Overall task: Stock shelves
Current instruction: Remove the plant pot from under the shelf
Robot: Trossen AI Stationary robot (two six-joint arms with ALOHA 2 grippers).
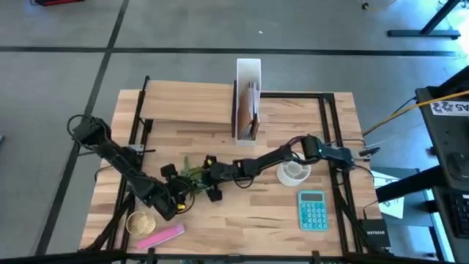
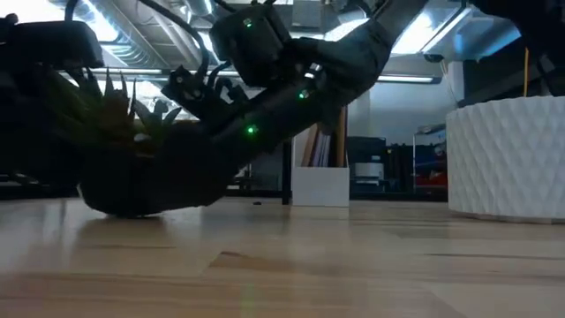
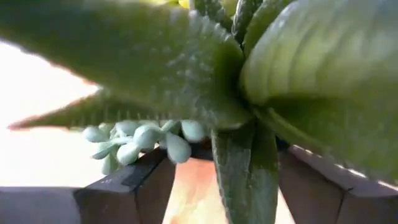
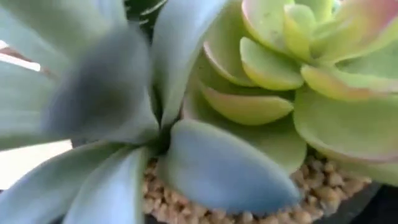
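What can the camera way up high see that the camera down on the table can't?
Only the high view shows the teal calculator, the pink thing beside a gold round thing, the raised wooden shelf, and both arms whole, meeting at the plant.

Only the low view shows the room behind the table, with ceiling lights, and green lamps glowing on an arm.

Both show the plant, the white file box and the white ribbed cup.
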